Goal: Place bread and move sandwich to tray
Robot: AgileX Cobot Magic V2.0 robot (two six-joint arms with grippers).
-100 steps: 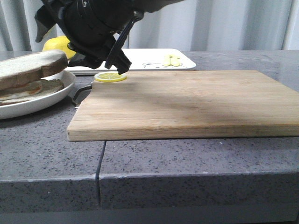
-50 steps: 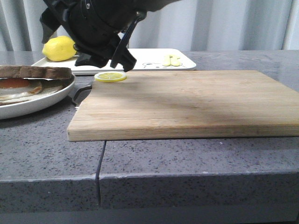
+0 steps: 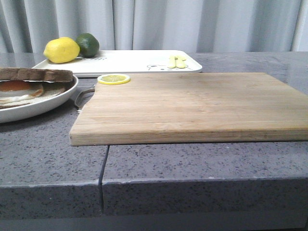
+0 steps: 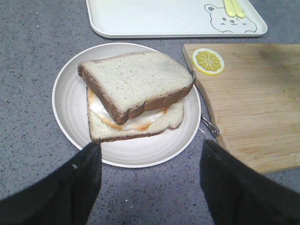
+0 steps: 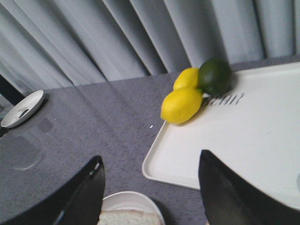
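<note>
Bread [image 4: 136, 82] sits on egg, sandwich [image 4: 133, 98] in plate [image 4: 70, 103], frame left. Tray [image 4: 154, 21] at top, apart from plate. Left end effector [image 4: 150, 180] part open, empty, above counter [image 4: 28, 70]. Right end effector [image 5: 150, 187] part open, empty.

Setting: staged kitchen worktop, likely a test bench. Grey speckled stone counter [image 3: 192, 163] with a seam, wooden cutting board [image 3: 192, 106], round white plate [image 4: 70, 93], lemon [image 3: 61, 50] and avocado [image 3: 87, 44]; grey curtain [image 3: 192, 24] as backdrop, not walls.
</note>
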